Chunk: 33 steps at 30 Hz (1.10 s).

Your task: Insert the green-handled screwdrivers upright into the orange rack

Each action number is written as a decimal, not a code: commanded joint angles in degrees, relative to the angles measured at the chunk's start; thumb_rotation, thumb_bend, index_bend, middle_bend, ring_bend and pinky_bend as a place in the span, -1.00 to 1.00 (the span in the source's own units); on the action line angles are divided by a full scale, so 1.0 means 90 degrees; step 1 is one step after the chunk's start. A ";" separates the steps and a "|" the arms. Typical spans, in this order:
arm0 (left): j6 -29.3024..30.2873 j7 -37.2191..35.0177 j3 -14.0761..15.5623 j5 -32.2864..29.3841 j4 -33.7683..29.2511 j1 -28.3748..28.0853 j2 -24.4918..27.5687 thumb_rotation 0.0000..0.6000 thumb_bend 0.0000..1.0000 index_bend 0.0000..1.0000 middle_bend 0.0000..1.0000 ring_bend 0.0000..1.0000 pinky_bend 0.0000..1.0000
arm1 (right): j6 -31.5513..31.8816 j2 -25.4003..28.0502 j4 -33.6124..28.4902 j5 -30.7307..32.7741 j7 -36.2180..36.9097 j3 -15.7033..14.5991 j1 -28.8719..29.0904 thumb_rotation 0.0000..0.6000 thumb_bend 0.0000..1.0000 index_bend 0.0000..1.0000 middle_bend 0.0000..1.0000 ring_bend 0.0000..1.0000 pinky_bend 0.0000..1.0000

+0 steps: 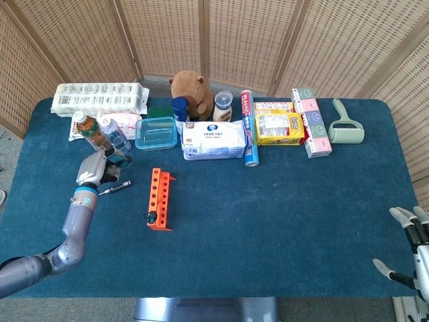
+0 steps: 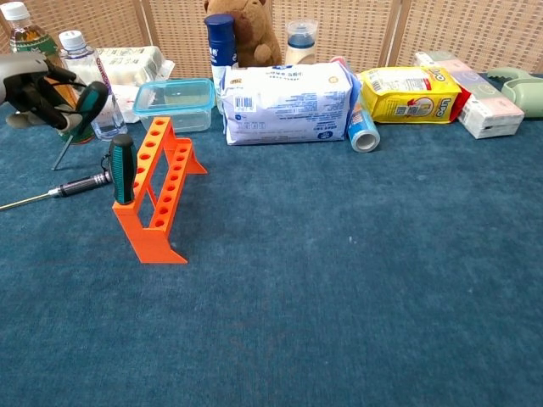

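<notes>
The orange rack (image 1: pixel 159 198) (image 2: pixel 166 188) stands left of centre on the blue table. One green-handled screwdriver (image 2: pixel 123 168) (image 1: pixel 151 217) stands upright in the rack's near end. My left hand (image 2: pixel 34 80) (image 1: pixel 92 168) is raised to the left of the rack and grips a second green-handled screwdriver (image 2: pixel 88 99) (image 1: pixel 119 159) by its handle, shaft slanting down to the left. A third screwdriver (image 2: pixel 51 192) (image 1: pixel 115 188) lies flat on the table beside the rack. My right hand (image 1: pixel 409 249) hangs open at the table's near right corner, holding nothing.
Two bottles (image 2: pixel 82 76) and a clear blue-lidded container (image 2: pixel 174 103) stand just behind my left hand and the rack. A wipes pack (image 2: pixel 288 103), a plush toy (image 1: pixel 192 94), a yellow bag (image 2: pixel 407 93) and boxes line the back.
</notes>
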 commanded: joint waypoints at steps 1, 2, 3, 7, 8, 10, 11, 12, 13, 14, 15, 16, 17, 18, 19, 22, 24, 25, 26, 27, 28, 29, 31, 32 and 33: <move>0.0170 -0.0218 0.0000 0.0282 -0.0540 0.0172 0.0348 1.00 0.02 0.03 0.80 0.74 0.83 | 0.0003 -0.0004 -0.0003 -0.0007 -0.0011 -0.0003 -0.0002 1.00 -1.00 -0.75 -0.67 -0.95 -1.00; 0.0205 -0.0280 -0.0009 0.0353 -0.0682 0.0209 0.0423 1.00 0.02 0.03 0.80 0.74 0.83 | 0.0003 -0.0006 -0.0004 -0.0009 -0.0013 -0.0005 -0.0003 1.00 -1.00 -0.75 -0.67 -0.95 -1.00; 0.0244 -0.0341 -0.0014 0.0436 -0.0827 0.0249 0.0501 1.00 0.02 0.03 0.79 0.74 0.83 | 0.0004 -0.0007 -0.0003 -0.0014 -0.0016 -0.0009 -0.0005 1.00 -1.00 -0.75 -0.67 -0.95 -1.00; 0.0481 -0.0530 -0.0006 0.0842 -0.1536 0.0440 0.0883 1.00 0.02 0.03 0.80 0.74 0.83 | -0.0001 -0.0009 -0.0007 -0.0018 -0.0027 -0.0010 -0.0002 1.00 -1.00 -0.75 -0.67 -0.95 -1.00; 0.0521 -0.0568 -0.0003 0.0918 -0.1667 0.0475 0.0958 1.00 0.02 0.03 0.80 0.74 0.83 | -0.0001 -0.0010 -0.0009 -0.0020 -0.0030 -0.0011 -0.0002 1.00 -1.00 -0.75 -0.67 -0.95 -1.00; 0.0605 -0.0715 -0.0009 0.1116 -0.1989 0.0574 0.1139 1.00 0.02 0.03 0.79 0.74 0.83 | 0.0005 -0.0011 -0.0012 -0.0028 -0.0034 -0.0015 -0.0006 1.00 -1.00 -0.75 -0.67 -0.95 -1.00; 0.0636 -0.0812 -0.0023 0.1218 -0.2131 0.0622 0.1215 1.00 0.02 0.03 0.79 0.74 0.83 | 0.0007 -0.0011 -0.0013 -0.0026 -0.0034 -0.0015 -0.0007 1.00 -1.00 -0.75 -0.67 -0.95 -1.00; 0.0654 -0.0910 -0.0022 0.1319 -0.2251 0.0675 0.1292 1.00 0.02 0.03 0.79 0.74 0.83 | 0.0008 -0.0012 -0.0014 -0.0025 -0.0035 -0.0014 -0.0007 1.00 -1.00 -0.75 -0.67 -0.95 -1.00; 0.0664 -0.0985 -0.0026 0.1389 -0.2329 0.0710 0.1339 1.00 0.02 0.03 0.80 0.74 0.83 | 0.0009 -0.0011 -0.0015 -0.0025 -0.0036 -0.0014 -0.0008 1.00 -1.00 -0.75 -0.67 -0.95 -1.00; 0.0678 -0.1109 -0.0028 0.1500 -0.2448 0.0768 0.1411 1.00 0.02 0.03 0.80 0.74 0.83 | 0.0009 -0.0010 -0.0016 -0.0026 -0.0035 -0.0015 -0.0008 1.00 -1.00 -0.75 -0.67 -0.95 -1.00; 0.0681 -0.1197 -0.0027 0.1577 -0.2526 0.0810 0.1462 1.00 0.02 0.03 0.80 0.74 0.83 | 0.0010 -0.0010 -0.0016 -0.0025 -0.0036 -0.0015 -0.0009 1.00 -1.00 -0.75 -0.67 -0.95 -1.00; 0.0678 -0.1292 -0.0025 0.1654 -0.2602 0.0853 0.1515 1.00 0.02 0.03 0.80 0.74 0.83 | 0.0010 -0.0010 -0.0016 -0.0024 -0.0037 -0.0015 -0.0009 1.00 -1.00 -0.75 -0.67 -0.95 -1.00; 0.0661 -0.1451 -0.0021 0.1767 -0.2710 0.0920 0.1596 1.00 0.03 0.03 0.79 0.74 0.83 | 0.0010 -0.0011 -0.0017 -0.0025 -0.0039 -0.0015 -0.0008 1.00 -1.00 -0.75 -0.67 -0.95 -1.00; 0.0631 -0.1638 -0.0024 0.1879 -0.2804 0.0987 0.1674 1.00 0.02 0.03 0.79 0.74 0.83 | 0.0008 -0.0012 -0.0017 -0.0027 -0.0042 -0.0016 -0.0008 1.00 -1.00 -0.75 -0.67 -0.95 -1.00; 0.0586 -0.1859 -0.0034 0.1994 -0.2888 0.1056 0.1751 1.00 0.02 0.03 0.79 0.74 0.83 | 0.0007 -0.0013 -0.0015 -0.0027 -0.0045 -0.0017 -0.0008 1.00 -1.00 -0.75 -0.67 -0.95 -1.00; 0.0393 -0.2667 -0.0065 0.2438 -0.3051 0.1273 0.1972 1.00 0.02 0.03 0.79 0.74 0.83 | -0.0011 -0.0015 -0.0021 -0.0023 -0.0055 -0.0020 -0.0002 1.00 -1.00 -0.75 -0.67 -0.95 -1.00; 0.0263 -0.3253 -0.0072 0.2814 -0.3088 0.1413 0.2099 1.00 0.02 0.03 0.79 0.74 0.83 | -0.0017 -0.0021 -0.0020 -0.0019 -0.0071 -0.0019 0.0001 1.00 -1.00 -0.75 -0.67 -0.95 -1.00; 0.0181 -0.3571 -0.0060 0.3040 -0.3095 0.1481 0.2166 1.00 0.02 0.03 0.79 0.74 0.83 | -0.0018 -0.0025 -0.0021 -0.0016 -0.0080 -0.0018 0.0002 1.00 -1.00 -0.75 -0.67 -0.95 -1.00; 0.0097 -0.3916 -0.0044 0.3300 -0.3095 0.1548 0.2232 1.00 0.02 0.03 0.79 0.74 0.83 | -0.0021 -0.0029 -0.0021 -0.0014 -0.0088 -0.0018 0.0003 1.00 -1.00 -0.75 -0.67 -0.95 -1.00; 0.0023 -0.4281 -0.0022 0.3581 -0.3083 0.1615 0.2295 1.00 0.02 0.03 0.79 0.74 0.83 | -0.0025 -0.0033 -0.0022 -0.0012 -0.0097 -0.0017 0.0005 1.00 -1.00 -0.75 -0.67 -0.95 -1.00; -0.0025 -0.4675 0.0010 0.3882 -0.3069 0.1685 0.2341 1.00 0.02 0.03 0.79 0.74 0.83 | -0.0034 -0.0038 -0.0022 -0.0005 -0.0109 -0.0017 0.0008 1.00 -1.00 -0.75 -0.67 -0.95 -1.00; -0.0035 -0.5035 0.0052 0.4202 -0.3020 0.1744 0.2368 1.00 0.03 0.03 0.79 0.74 0.83 | -0.0045 -0.0043 -0.0023 0.0002 -0.0120 -0.0016 0.0012 1.00 -1.00 -0.75 -0.67 -0.95 -1.00; -0.0023 -0.5603 0.0152 0.4713 -0.2915 0.1808 0.2373 1.00 0.03 0.03 0.79 0.74 0.83 | -0.0063 -0.0048 -0.0026 0.0009 -0.0135 -0.0018 0.0019 1.00 -1.00 -0.75 -0.67 -0.95 -1.00; -0.0024 -0.5959 0.0237 0.5000 -0.2859 0.1833 0.2366 1.00 0.03 0.03 0.79 0.74 0.83 | -0.0067 -0.0051 -0.0026 0.0008 -0.0145 -0.0020 0.0020 1.00 -1.00 -0.75 -0.67 -0.95 -1.00; -0.0011 -0.6320 0.0330 0.5298 -0.2809 0.1844 0.2347 1.00 0.02 0.03 0.79 0.74 0.83 | -0.0062 -0.0053 -0.0028 0.0003 -0.0156 -0.0021 0.0018 1.00 -1.00 -0.75 -0.67 -0.95 -1.00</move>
